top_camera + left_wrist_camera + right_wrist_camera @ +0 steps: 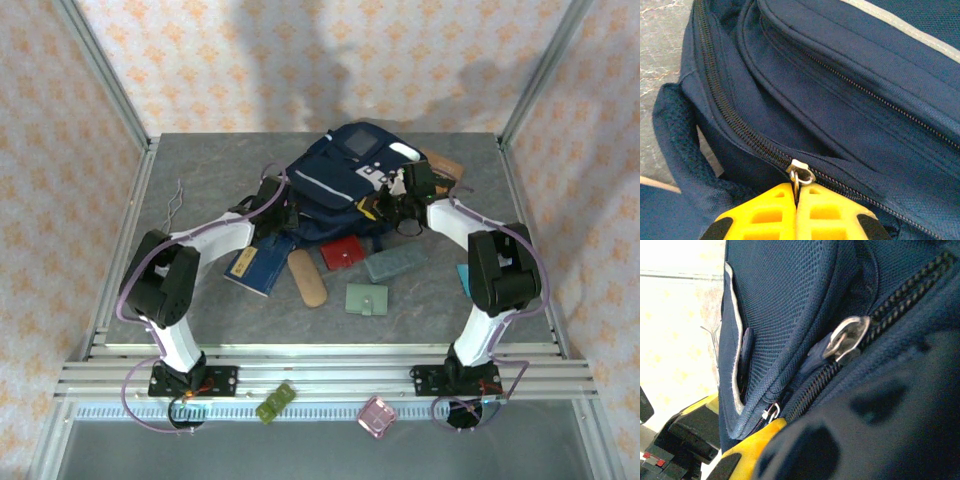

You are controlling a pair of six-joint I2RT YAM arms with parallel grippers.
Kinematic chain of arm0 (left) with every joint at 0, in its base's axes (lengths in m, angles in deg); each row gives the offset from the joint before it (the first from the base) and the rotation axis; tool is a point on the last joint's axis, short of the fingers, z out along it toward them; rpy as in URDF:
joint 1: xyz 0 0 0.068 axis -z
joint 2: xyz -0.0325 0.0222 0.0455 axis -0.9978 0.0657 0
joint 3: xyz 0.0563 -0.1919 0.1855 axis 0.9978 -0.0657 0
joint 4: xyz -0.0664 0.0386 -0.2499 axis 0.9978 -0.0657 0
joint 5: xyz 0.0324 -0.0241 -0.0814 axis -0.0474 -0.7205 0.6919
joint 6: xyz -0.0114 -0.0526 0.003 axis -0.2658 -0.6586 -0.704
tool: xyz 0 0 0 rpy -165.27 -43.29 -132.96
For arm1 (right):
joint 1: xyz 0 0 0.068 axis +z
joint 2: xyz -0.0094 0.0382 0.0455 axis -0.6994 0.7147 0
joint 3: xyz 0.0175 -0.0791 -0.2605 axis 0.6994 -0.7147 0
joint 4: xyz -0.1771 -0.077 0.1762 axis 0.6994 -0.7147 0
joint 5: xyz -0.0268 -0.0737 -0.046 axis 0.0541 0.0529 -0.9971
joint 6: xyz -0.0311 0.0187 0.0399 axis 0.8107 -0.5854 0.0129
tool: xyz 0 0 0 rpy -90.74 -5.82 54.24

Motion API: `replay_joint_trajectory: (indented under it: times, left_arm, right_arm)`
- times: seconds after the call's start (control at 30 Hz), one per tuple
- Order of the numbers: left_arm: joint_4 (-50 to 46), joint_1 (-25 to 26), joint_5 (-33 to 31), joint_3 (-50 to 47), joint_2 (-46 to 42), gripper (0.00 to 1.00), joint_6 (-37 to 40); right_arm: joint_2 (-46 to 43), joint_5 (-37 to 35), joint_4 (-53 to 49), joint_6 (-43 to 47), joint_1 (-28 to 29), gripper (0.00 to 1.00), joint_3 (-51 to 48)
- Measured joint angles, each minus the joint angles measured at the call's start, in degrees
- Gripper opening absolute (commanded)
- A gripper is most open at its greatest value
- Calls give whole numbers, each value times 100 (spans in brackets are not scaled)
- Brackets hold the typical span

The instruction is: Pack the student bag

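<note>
The student bag (335, 172) lies at the back middle of the grey tabletop (200, 170), with its front patches up and both arms reaching to its near side. The left fingers (790, 205) are at the left near corner of the bag and are fully closed on the zipper pull (799, 176), whose small metal ring is pinched between the yellow tips; the zipper line beside it looks closed. The right fingers (752, 445) are at the right near edge of the bag and are apart, but I cannot tell if any cloth is between them. Just above them in the right wrist view a silver slider (847, 337) sits on a coarse black zipper. In front of the bag lie a navy booklet (258, 265), a tan oblong case (308, 278), a red wallet (342, 252), a grey-green pouch (397, 263) and a small green wallet (367, 299).
</note>
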Motion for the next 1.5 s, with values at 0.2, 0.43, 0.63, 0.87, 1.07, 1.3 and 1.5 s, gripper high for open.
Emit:
replay_joint_trajectory:
  times: [0.2, 0.43, 0.63, 0.87, 1.07, 1.3, 1.5]
  left_arm:
    - [-345, 0, -407, -94, -278, 0, 42]
    - [-501, -90, -544, -260, -706, 0, 39]
    - [-608, -125, -533, -584, -1506, 0, 39]
    - [-737, -46, -385, -704, -2280, 0, 109]
    - [-549, 588, -111, -699, -2050, 0, 125]
    - [-511, 817, -162, -691, -1585, 20, -26]
    - [-481, 616, -280, -710, -1912, 48, -192]
  right_arm:
    - [0, -7, 2, 0, 0, 0, 0]
    - [0, 90, 0, -46, 44, 0, 144]
    - [79, 295, -116, -39, 116, 0, 621]
    - [588, 321, -531, -22, 63, 0, 1521]
    - [1502, 188, -1672, -44, -114, 24, 2601]
    - [1176, -754, -1655, 81, -186, 45, 1773]
    - [-199, -1261, -1211, -17, -350, 61, 476]
